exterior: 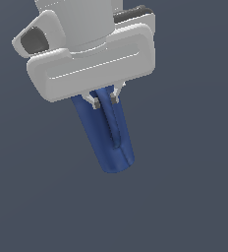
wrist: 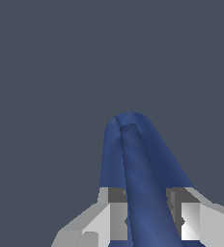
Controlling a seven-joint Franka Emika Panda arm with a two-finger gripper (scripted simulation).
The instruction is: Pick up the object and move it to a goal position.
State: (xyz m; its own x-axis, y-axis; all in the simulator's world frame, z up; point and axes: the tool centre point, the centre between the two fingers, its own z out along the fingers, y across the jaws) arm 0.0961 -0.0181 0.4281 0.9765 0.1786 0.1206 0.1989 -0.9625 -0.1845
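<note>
Jaws of the gripper (exterior: 105,101) pinch the soft blue bag (exterior: 106,140) along its strap, its light, yielding body trailing toward 5 o'clock.

Plain dark grey-blue backdrop (exterior: 194,197), featureless throughout.

Both pictures are a bit dim, with soft, even light. The background is flat dark gray-blue with no clear shadows on it. The white claw (exterior: 105,101) looks brightest on top, so light seems to come from above. The blue bag (exterior: 106,135) has a faint shine, no glare. Edges look blocky and jagged.
</note>
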